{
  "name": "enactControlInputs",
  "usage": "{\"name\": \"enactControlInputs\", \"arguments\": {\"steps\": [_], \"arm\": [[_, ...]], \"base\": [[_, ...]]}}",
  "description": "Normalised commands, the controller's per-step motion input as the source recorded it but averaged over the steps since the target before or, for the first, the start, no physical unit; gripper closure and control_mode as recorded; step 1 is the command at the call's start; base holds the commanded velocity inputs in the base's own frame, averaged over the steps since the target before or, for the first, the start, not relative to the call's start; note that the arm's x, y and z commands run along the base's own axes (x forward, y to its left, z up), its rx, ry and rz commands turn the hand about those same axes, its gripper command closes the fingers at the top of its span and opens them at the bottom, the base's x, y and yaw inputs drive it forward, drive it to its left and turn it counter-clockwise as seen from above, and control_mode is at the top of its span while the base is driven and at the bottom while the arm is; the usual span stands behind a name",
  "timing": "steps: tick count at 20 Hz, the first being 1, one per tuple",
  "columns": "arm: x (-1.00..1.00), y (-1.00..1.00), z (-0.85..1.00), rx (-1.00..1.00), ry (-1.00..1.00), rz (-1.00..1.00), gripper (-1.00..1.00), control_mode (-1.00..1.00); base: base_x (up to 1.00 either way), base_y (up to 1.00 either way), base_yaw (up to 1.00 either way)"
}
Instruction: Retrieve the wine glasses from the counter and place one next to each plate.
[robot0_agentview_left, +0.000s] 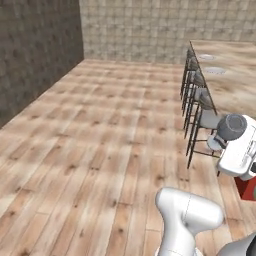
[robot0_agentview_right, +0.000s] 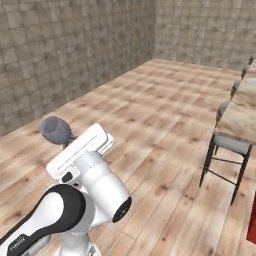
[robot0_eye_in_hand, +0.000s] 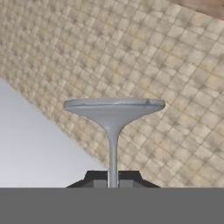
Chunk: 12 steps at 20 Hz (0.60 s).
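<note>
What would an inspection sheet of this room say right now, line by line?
Surface: long marbled bar top at right.
Job's things: dark smoky wine glass carried in the air by its stem; two plates far off on the bar top.
Clutter: nothing seen.
Grippers: gripper shut on the glass stem.
Cables: nothing seen.
Surroundings: wooden floor, tiled walls, grey-seated stools along the bar.

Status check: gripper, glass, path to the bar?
Gripper shut on wine glass stem, carried in the air. Plates on bar top, far end. Stools line the bar's near side.
</note>
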Motion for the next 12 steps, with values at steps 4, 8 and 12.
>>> {"name": "enactControlInputs", "arguments": {"steps": [4,8,12], "arm": [[0.00,0.00,0.00,0.00,0.00,0.00,1.00,1.00],[0.00,0.00,0.00,0.00,0.00,0.00,1.00,1.00],[0.00,0.00,0.00,0.00,0.00,0.00,1.00,1.00]], "base": [[1.00,0.91,-0.48],[1.00,0.91,-0.47],[1.00,0.92,-0.46]]}}
